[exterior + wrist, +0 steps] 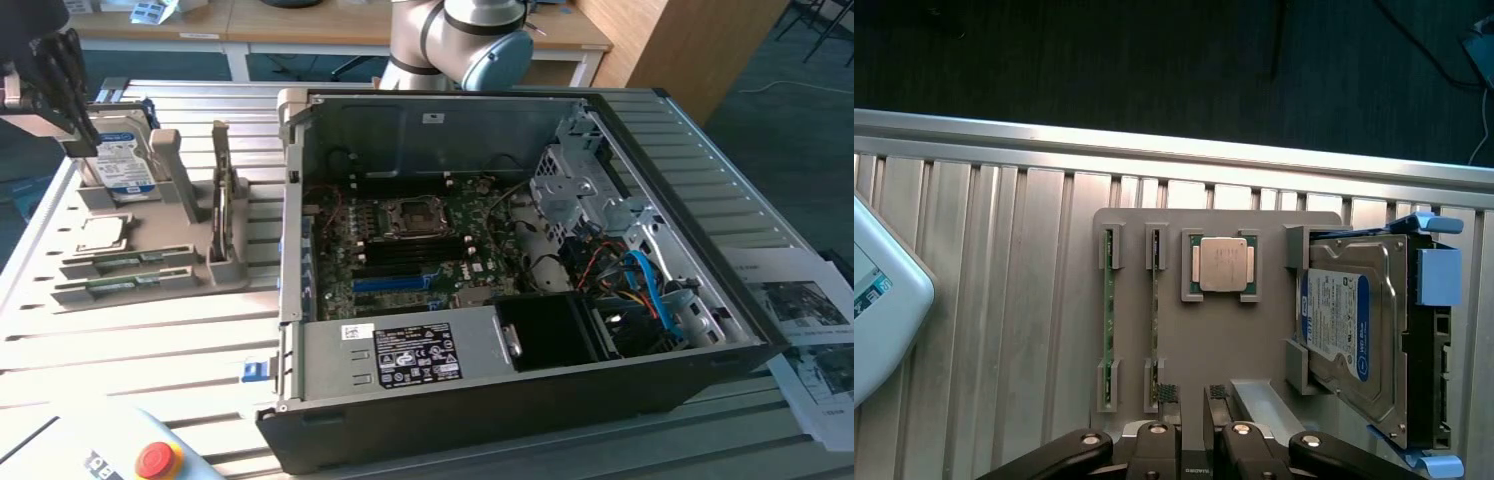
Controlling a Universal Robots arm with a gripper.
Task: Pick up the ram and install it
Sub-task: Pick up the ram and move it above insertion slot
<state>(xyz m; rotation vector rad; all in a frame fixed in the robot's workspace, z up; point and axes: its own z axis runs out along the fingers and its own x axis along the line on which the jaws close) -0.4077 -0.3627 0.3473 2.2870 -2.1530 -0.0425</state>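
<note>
Two ram sticks (127, 262) (120, 287) stand on edge in slots of a grey fixture (174, 215), on the exterior view's left. In the wrist view they appear as thin green strips (1108, 320) (1153, 320) on that fixture (1254, 340). My gripper (78, 140) hangs above the fixture's middle, about over the processor chip. In the wrist view its fingertips (1169, 400) stand slightly apart with nothing between them, the gripper (1194, 405) just off the near end of the second stick and touching neither.
The open computer case (507, 400) lies to the exterior view's right, its motherboard (414, 250) exposed. A processor chip (1222, 265) and the hard drive (1354, 340) share the fixture. A pendant with a red button (158, 458) sits at the front. Papers (801, 310) lie at the right.
</note>
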